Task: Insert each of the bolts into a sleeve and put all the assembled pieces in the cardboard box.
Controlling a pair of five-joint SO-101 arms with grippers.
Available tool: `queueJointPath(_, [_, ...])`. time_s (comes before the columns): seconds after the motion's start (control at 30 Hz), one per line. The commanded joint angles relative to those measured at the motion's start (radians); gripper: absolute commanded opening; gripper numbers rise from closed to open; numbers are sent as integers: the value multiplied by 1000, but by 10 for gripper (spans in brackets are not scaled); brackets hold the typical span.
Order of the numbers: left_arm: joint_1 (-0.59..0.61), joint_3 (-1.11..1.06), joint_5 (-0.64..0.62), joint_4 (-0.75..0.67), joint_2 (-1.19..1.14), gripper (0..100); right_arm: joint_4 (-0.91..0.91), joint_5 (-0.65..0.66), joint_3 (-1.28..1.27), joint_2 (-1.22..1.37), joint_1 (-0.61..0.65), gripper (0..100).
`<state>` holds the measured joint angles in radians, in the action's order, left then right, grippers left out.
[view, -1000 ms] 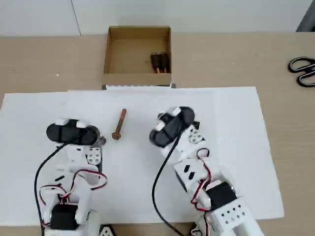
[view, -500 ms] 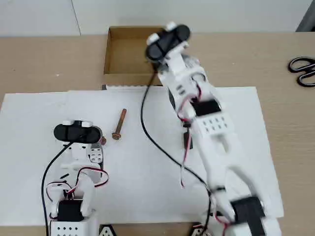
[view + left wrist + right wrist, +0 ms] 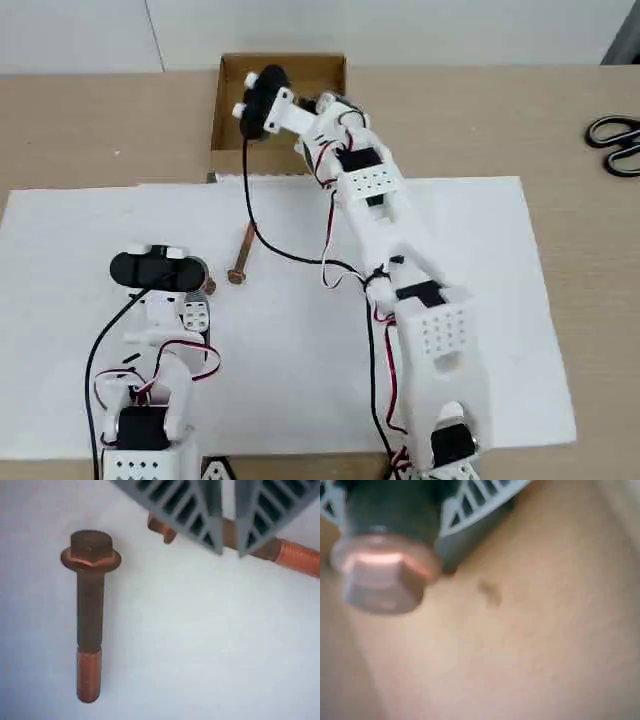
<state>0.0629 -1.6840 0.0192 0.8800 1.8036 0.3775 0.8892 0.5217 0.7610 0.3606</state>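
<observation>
Box (image 3: 226, 128): brown cardboard, open-topped, at the far edge of the white paper sheet (image 3: 280, 400). The right arm (image 3: 365, 185) stretches over it and hides part of its floor.
Right gripper (image 3: 395, 507): clenched on an assembled piece (image 3: 382, 572), a dark sleeve with a copper-coloured hex bolt head poking out of its end. The piece is held low over the cardboard floor inside the box and is not yet let go.
Free bolt (image 3: 243, 252): a rusty-brown flanged hex bolt with a coppery threaded tip. It lies alone on the sheet, well short of the box, with no sleeve on it.
Left gripper (image 3: 229, 550): jaws drawn together to a narrow slit, clasping nothing. They sit just above the shank of a second bolt (image 3: 292, 557) of the same kind, also bare, lying on the sheet.
Done: by my reading, one bolt-and-sleeve pair is joined and on the point of delivery.
Left: release of this piece, then sleeving and boxing of at least the two bare bolts. What else lies in the box I cannot tell, so the task looks no more than part-way through.
</observation>
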Motion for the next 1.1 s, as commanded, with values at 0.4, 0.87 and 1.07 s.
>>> queueJointPath(0.4, [8, 2, -2, 3, 9, 6, 64, 32, 273, 96, 24, 165])
queueJointPath(0.87, [8, 2, -2, 3, 9, 6, 588, 29, 273, -271, 39, 4])
queueJointPath(1.07, [8, 2, -2, 3, 9, 6, 842, -54, 273, -429, 39, 4])
